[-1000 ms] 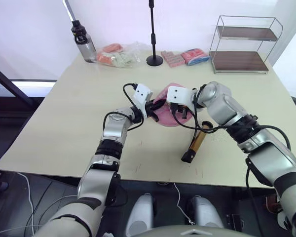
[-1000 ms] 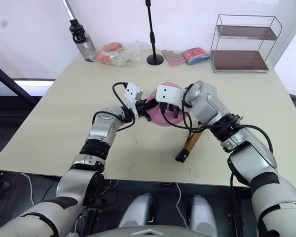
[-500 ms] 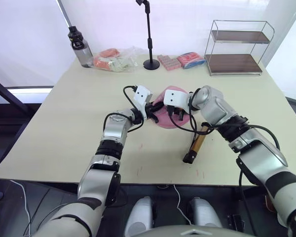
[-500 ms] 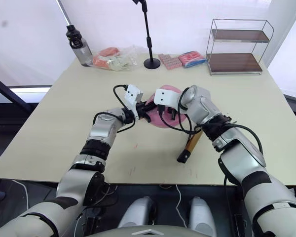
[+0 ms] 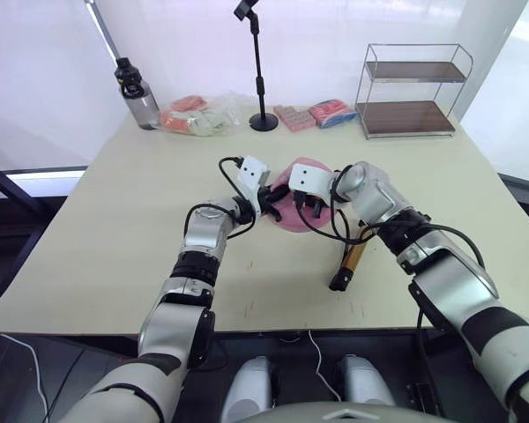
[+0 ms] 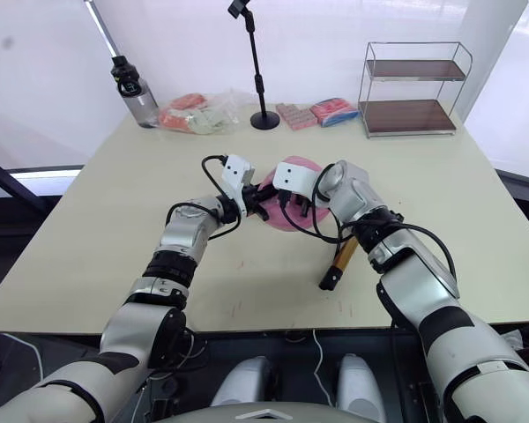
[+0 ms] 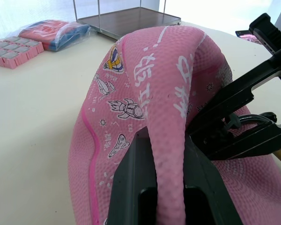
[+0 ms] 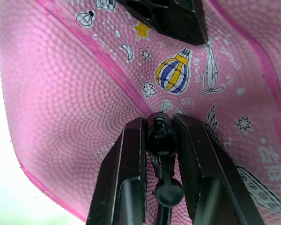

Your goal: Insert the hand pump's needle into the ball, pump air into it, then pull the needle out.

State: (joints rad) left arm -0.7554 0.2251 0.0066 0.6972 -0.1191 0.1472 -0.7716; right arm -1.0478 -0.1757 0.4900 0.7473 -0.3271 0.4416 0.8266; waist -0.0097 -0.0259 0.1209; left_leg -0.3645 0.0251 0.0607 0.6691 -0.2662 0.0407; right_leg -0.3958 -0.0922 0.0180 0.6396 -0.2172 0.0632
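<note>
The pink ball (image 5: 310, 167) lies flattened on the table's middle. My left gripper (image 7: 167, 140) is shut on a raised fold of the ball (image 7: 150, 70). From the other side, my right gripper (image 8: 160, 123) is shut on the needle's black fitting (image 8: 162, 138), whose end is pressed against the ball's printed skin (image 8: 61, 93). The metal pin itself is hidden. The two grippers nearly touch over the ball, left gripper (image 5: 278, 196) and right gripper (image 5: 307, 204). The hand pump (image 5: 353, 258) lies on the table near my right forearm, its thin black hose (image 5: 331, 231) looping up to the fitting.
Along the far edge stand a dark bottle (image 5: 134, 85), a bag of packets (image 5: 198, 115), a black stand (image 5: 263, 121), pink packs (image 5: 293, 116) and a wire shelf (image 5: 410, 88). Bare tabletop (image 5: 115, 229) lies to the left and near the front.
The camera has tilted, shifting the whole picture. My right gripper has edged a little closer to the left one over the ball. The left gripper keeps its pinch.
</note>
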